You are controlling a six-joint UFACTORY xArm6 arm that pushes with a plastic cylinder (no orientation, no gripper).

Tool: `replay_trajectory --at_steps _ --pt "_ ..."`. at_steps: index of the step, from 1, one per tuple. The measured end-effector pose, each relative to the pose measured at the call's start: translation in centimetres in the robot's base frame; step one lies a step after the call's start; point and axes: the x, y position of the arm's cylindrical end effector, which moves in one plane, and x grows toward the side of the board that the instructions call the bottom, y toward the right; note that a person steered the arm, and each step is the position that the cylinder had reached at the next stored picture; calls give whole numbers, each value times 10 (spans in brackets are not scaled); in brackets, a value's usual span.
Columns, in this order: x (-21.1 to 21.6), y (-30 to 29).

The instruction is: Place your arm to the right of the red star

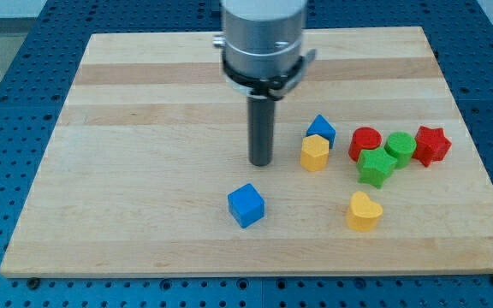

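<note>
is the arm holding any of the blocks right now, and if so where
Nothing is held. My tip stands free on the board, apart from every block, left of the yellow block.

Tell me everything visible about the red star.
The red star is a small chunky block with blunt points, matte like painted wood or plastic, lying flat on the wooden board near the view's right edge. It is the rightmost block. Its left side meets or nearly meets the green cylinder; whether they touch is unclear. My tip stands far to the view's left of it.
</note>
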Motion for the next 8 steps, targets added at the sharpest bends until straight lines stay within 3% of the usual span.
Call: replay_trajectory --at_steps 3,4,5,6,7,8 --pt "-4 -3" --pt "-80 -15" --pt "-157 45" --pt "-145 191" --pt "-106 321" --pt "-104 323"
